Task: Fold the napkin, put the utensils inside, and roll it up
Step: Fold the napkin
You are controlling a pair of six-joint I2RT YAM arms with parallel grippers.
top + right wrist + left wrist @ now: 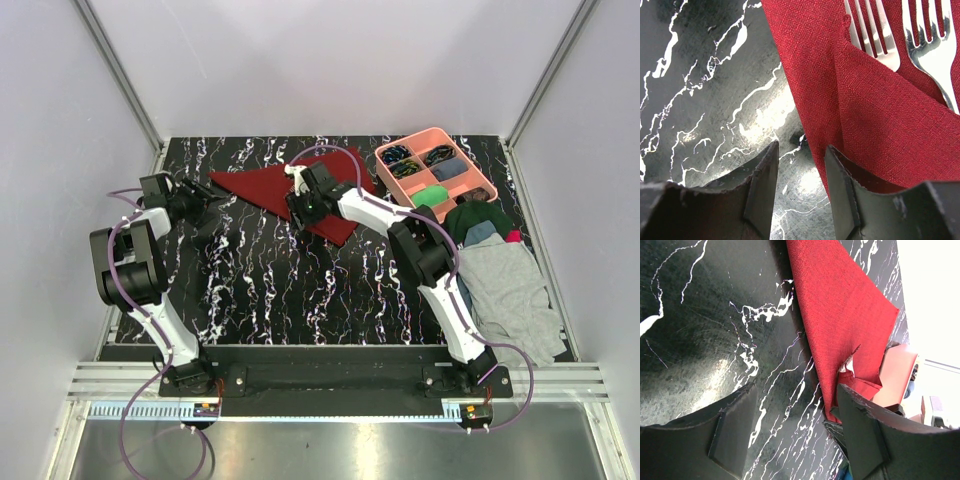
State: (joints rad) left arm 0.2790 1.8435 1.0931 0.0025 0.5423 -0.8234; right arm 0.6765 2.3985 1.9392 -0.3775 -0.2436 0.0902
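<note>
The maroon napkin lies folded into a triangle at the back of the marbled table. In the right wrist view its folded flap covers the handles of two silvery forks, the utensils, and their heads show. My right gripper is open at the napkin's edge. Bare table lies between its fingers, and its right finger is against the cloth. My left gripper is open near the napkin's left tip, with only table in the gap and the red cloth beside its right finger.
A pink compartment tray holding small items stands at the back right and also shows as a pink tray in the left wrist view. A pile of grey, green and blue clothes lies along the right side. White walls enclose the table.
</note>
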